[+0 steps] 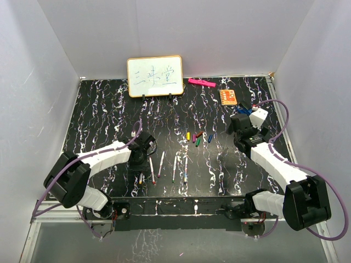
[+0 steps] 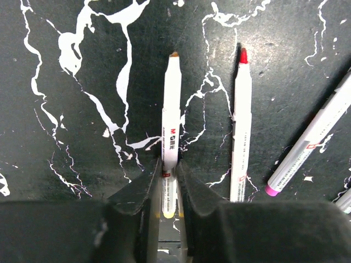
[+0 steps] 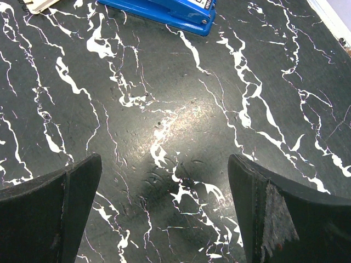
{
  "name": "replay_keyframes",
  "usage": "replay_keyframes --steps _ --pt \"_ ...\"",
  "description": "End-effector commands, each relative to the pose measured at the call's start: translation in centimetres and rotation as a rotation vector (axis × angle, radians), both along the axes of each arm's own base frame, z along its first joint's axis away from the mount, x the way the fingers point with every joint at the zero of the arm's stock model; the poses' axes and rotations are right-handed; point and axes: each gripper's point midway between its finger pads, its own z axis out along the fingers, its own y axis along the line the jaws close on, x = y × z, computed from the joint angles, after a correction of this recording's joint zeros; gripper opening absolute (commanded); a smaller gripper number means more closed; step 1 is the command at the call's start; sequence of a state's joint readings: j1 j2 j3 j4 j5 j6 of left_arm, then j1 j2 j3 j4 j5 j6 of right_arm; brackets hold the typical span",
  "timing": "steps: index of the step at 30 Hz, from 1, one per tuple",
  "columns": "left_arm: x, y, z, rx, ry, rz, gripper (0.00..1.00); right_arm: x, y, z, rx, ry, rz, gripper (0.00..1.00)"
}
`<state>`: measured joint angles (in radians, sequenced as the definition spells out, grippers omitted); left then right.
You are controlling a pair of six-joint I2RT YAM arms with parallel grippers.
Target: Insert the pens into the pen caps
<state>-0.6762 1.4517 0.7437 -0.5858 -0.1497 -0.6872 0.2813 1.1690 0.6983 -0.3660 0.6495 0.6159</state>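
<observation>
My left gripper (image 2: 169,164) is shut on a white pen (image 2: 171,109) with a yellow rear end and a brownish tip. The jaws press both sides of its barrel near the rear, and the pen lies along the table, tip pointing away. A red-tipped pen (image 2: 241,126) lies parallel to its right, and a magenta-ended pen (image 2: 312,137) lies tilted farther right. From above, the left gripper (image 1: 139,162) covers most of the held pen (image 1: 141,178). The pen caps (image 1: 196,137) are clustered mid-table. My right gripper (image 3: 164,213) stands open over bare table.
Two more pens (image 1: 174,167) (image 1: 186,169) lie right of the others. A blue clip-like object (image 3: 164,11) sits just beyond the right gripper. At the back stand a small whiteboard (image 1: 155,76), a pink marker (image 1: 201,83) and an orange card (image 1: 228,96).
</observation>
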Motion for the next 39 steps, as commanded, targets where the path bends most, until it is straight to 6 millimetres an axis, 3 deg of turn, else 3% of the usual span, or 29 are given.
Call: replay_keyframes --steps 1,3,13,19,30,33,39 --pt "-1.9 2.0 -2.8 0.08 0.066 0.011 0.07 1.1 0.2 2.6 0.018 -0.091 -0.016 0.98" --pt "-1.8 2.2 -2.8 0.086 0.051 0.023 0.0 1.2 0.3 2.6 0.024 -0.091 -0.01 0.98" --pt "-1.2 2.1 -3.5 0.09 0.042 -0.007 0.0 1.6 1.2 2.7 0.04 -0.073 0.041 0.97" --pt "0.5 2.5 -0.6 0.097 -0.074 -0.007 0.0 2.2 2.6 2.5 0.059 -0.044 0.112 0.79" --pt "2.2 1.5 3.9 -0.009 -0.231 -0.004 0.0 3.7 9.2 5.3 0.163 -0.117 0.344 0.51" --pt "2.5 0.7 4.8 -0.068 -0.275 -0.019 0.0 4.2 11.0 5.2 0.171 -0.106 0.399 0.37" --pt "3.2 -1.4 6.5 -0.199 -0.364 -0.073 0.0 4.8 16.3 4.5 0.197 -0.081 0.558 0.21"
